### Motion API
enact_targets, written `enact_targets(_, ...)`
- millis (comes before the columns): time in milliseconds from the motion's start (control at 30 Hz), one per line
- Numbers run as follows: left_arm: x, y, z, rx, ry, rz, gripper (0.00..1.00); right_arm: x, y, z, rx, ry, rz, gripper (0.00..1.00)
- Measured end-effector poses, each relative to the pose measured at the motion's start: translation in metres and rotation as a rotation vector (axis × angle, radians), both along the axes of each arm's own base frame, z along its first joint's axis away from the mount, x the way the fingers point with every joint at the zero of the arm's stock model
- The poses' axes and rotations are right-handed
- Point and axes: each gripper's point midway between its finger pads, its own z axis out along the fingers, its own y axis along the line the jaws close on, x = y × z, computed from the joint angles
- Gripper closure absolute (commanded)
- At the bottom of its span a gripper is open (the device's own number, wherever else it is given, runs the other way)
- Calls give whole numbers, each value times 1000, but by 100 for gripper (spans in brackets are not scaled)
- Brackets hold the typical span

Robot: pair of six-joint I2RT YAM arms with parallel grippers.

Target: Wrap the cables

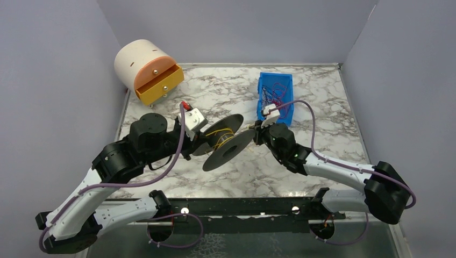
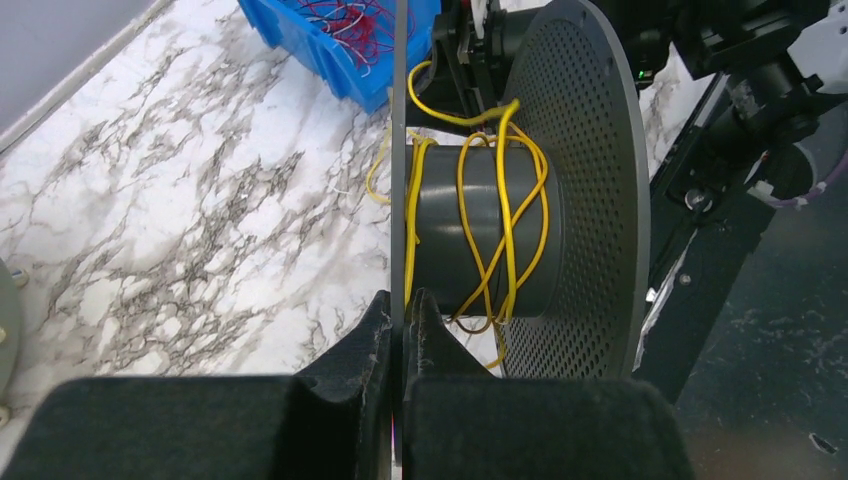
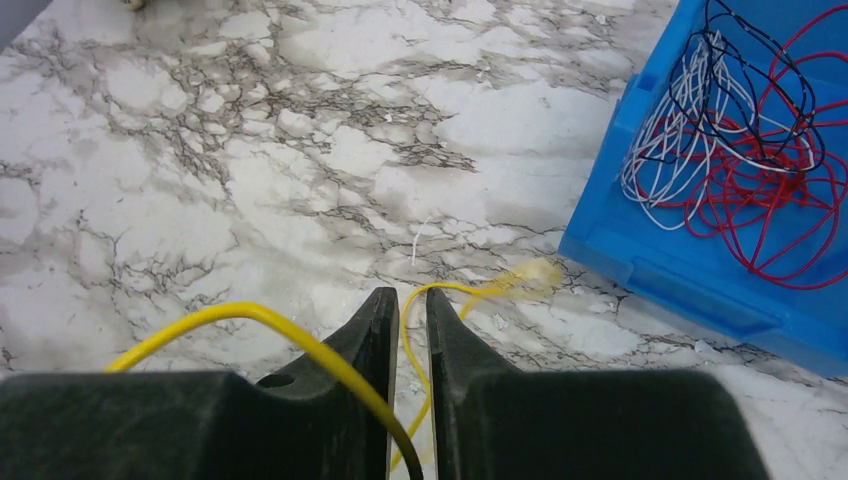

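Note:
A dark grey spool (image 1: 223,141) with two round flanges is held off the table between the arms. My left gripper (image 1: 200,141) is shut on the edge of its near flange (image 2: 400,150), seen edge-on in the left wrist view between my jaws (image 2: 401,305). A yellow cable (image 2: 505,190) is looped loosely round the spool's core (image 2: 470,240). My right gripper (image 1: 257,133) is right of the spool. In the right wrist view it (image 3: 405,300) is slightly open at the yellow cable (image 3: 250,315), one strand running between the jaws, another arching over the left finger.
A blue bin (image 1: 275,97) with red, white and black wires (image 3: 760,130) stands just behind the right gripper; it also shows in the left wrist view (image 2: 310,40). A cream round cabinet with an open orange drawer (image 1: 158,86) stands at the back left.

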Motion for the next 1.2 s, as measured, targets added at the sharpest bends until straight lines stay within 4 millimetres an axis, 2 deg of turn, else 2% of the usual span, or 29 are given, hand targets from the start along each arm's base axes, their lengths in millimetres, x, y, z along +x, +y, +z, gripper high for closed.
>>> enact_targets(267, -6, 3, 27, -68, -21, -2, 100, 0, -2, -5, 51, 9, -14, 78)
enact_targets(333, -7, 4, 33, -85, -25, 2, 100, -1, -1, -7, 63, 14, -12, 83)
enact_targets(467, -8, 6, 39, -111, -24, 17, 100, -6, -2, -16, 78, 29, 2, 99)
enact_targets(633, -4, 8, 43, -132, -21, 51, 100, -14, 2, -26, 100, 52, 38, 99)
enact_targets(867, 14, 14, 61, -212, -55, 175, 100, -29, 18, -37, 147, 94, 144, 99)
enact_targets(1033, 29, 19, 77, -285, -81, 274, 100, -42, 33, -56, 181, 169, 227, 99)
enact_targets(1200, 44, 21, 78, -305, -79, 360, 100, -56, 51, -64, 229, 226, 297, 99)
